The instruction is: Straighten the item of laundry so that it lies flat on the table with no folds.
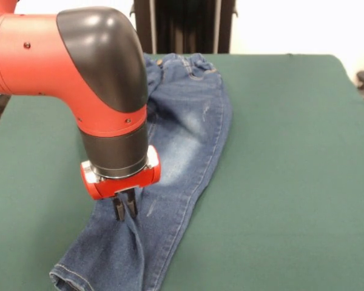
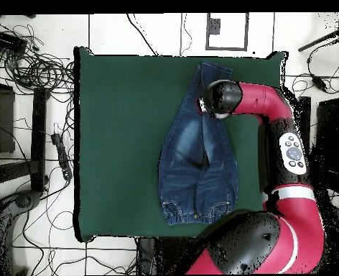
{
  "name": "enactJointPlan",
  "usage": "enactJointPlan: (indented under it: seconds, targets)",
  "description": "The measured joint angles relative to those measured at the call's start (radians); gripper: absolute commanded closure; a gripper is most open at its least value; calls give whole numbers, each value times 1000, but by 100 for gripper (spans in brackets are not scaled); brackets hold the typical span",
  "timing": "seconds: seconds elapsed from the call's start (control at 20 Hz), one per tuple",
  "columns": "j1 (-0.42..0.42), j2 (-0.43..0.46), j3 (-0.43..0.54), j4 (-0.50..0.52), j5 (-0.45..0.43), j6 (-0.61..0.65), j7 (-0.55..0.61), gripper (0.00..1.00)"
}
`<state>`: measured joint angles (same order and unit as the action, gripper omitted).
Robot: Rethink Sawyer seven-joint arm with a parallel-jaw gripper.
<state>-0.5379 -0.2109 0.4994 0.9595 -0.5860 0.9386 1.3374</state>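
Observation:
The blue denim jeans (image 1: pixel 188 121) lie on the dark green table (image 1: pixel 291 151), with the waistband at the far side near the robot and the legs running toward the near left. The two legs lie close together in a curve, and a crease runs along the lower leg. My gripper (image 1: pixel 125 209) points straight down on the lower leg; its fingers (image 1: pixel 117 210) are close together and pinch a ridge of denim at table height. In the overhead view the jeans (image 2: pixel 190 154) lie right of the table's (image 2: pixel 115 144) middle, and the wrist (image 2: pixel 221 98) hides the gripper.
The table's right half in the front view is bare green felt. A dark stand (image 1: pixel 188 24) is behind the table's far edge. In the overhead view, cables and equipment (image 2: pixel 29 65) lie on the floor to the left of the table.

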Motion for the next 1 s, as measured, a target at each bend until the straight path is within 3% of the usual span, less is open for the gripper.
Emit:
enactJointPlan:
  seconds: [1.0]
  targets:
    - [-45,17,12,7,88,-10,0,100]
